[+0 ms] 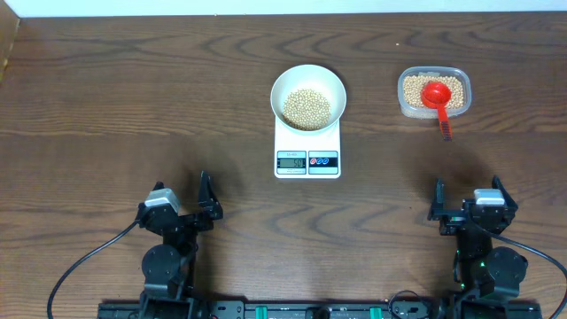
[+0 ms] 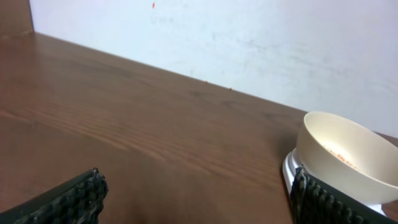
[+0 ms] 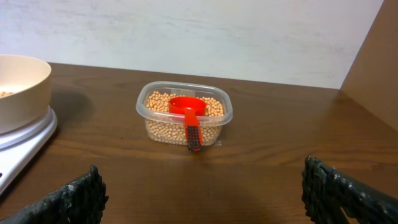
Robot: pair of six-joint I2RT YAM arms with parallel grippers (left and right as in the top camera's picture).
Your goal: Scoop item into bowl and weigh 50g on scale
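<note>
A heap of small round tan-yellow beans (image 1: 306, 107) lies in the bottom of the round white smooth bowl (image 1: 281, 81), and the bowl stands on the far part of the small flat white rectangular kitchen scale (image 1: 307, 146), covering most of its platform. The scale's grey digital display (image 1: 291, 160) and its two round coloured buttons (image 1: 323, 160) face the robot on the near edge; the digits are too small to read. More of the same beans fill the clear rounded-rectangular plastic tub (image 1: 403, 90), which sits on the dark brown wooden worktop (image 1: 133, 106) to the right of the scale and apart from it. A red plastic scoop (image 1: 436, 93) rests in the tub on the beans, its handle pointing over the near rim toward the robot. Both arms are at the near edge of the worktop, well apart from the bowl, scale and tub. The left fingers (image 2: 71, 199) are spread wide and released, grasping nothing; in the left wrist view the bowl and a corner of the scale show ahead at the right, just past the right-hand finger, with bare wood between the two fingers. The right fingers (image 3: 336, 190) are likewise spread wide and grasp nothing; in the right wrist view the tub with its scoop stands ahead between them, and the bowl on the scale shows at the left edge.
</note>
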